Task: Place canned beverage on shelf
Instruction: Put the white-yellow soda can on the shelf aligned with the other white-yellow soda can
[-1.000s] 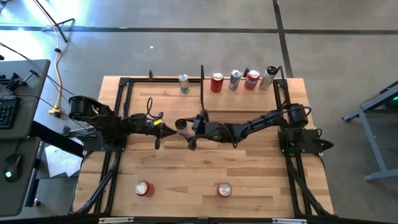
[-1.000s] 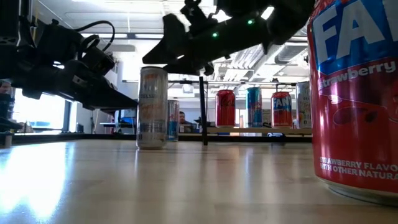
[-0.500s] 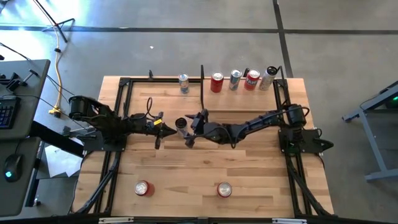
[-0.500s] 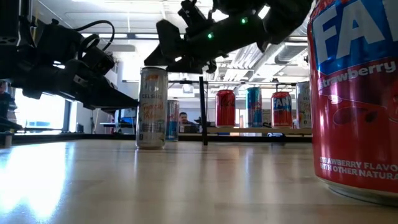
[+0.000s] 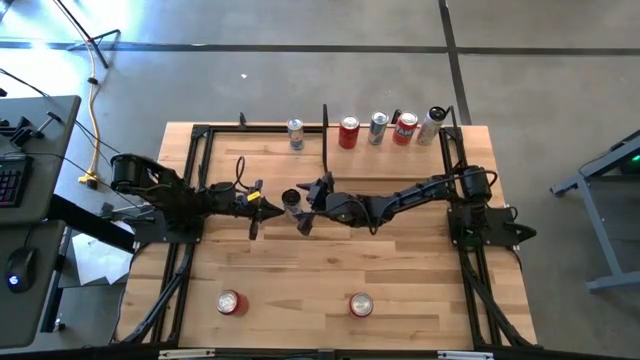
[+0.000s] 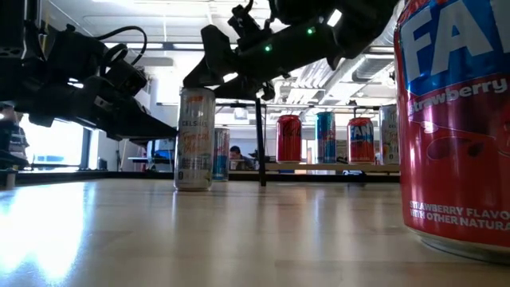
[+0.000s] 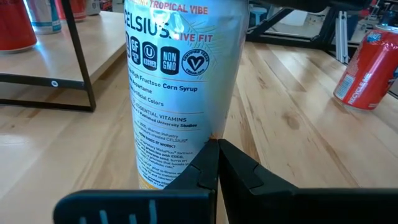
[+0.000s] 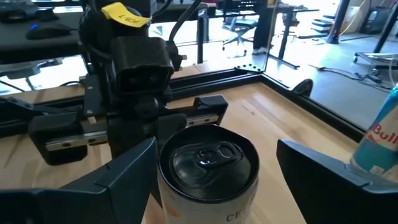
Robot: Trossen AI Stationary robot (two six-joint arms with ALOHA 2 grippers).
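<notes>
Tall slim silver Celsius can (image 5: pixel 291 198) standing upright on the slatted pale wood counter (image 5: pixel 400 270), near its middle, between both grippers; seen in the low view (image 6: pixel 195 138) as the nearest silver can, left of the black upright post. Right gripper (image 5: pixel 303 207) at the end of the dark right arm, reached across from the right side, hanging just above the can's top; fingers (image 8: pixel 127 168) spread wide on either side of the can's lid (image 8: pixel 208 158), not touching its wall in the right wrist view. Left gripper (image 5: pixel 256 210) just beside the can on its left; fingers (image 7: pixel 208 165) pressed together, tips meeting right in front of the can's label (image 7: pixel 177 81), holding nothing.

Shelf of pale wood with thin black metal bars (image 5: pixel 395 150) along the counter's far edge, well apart from the Celsius can; on it, in a row, 1 red can (image 5: pixel 348 132), 1 silver-blue can (image 5: pixel 377 127), 1 red-and-white can (image 5: pixel 404 128) and 1 pale slim can (image 5: pixel 432 125); another small silver-blue can (image 5: pixel 295 133) left of the black post, off that row.

2 red cans near the counter's front edge: 1 standing at front left (image 5: pixel 232 302), 1 at front centre (image 5: pixel 360 304); a red strawberry Fanta can (image 6: pixel 454 119) filling the right of the low view.
</notes>
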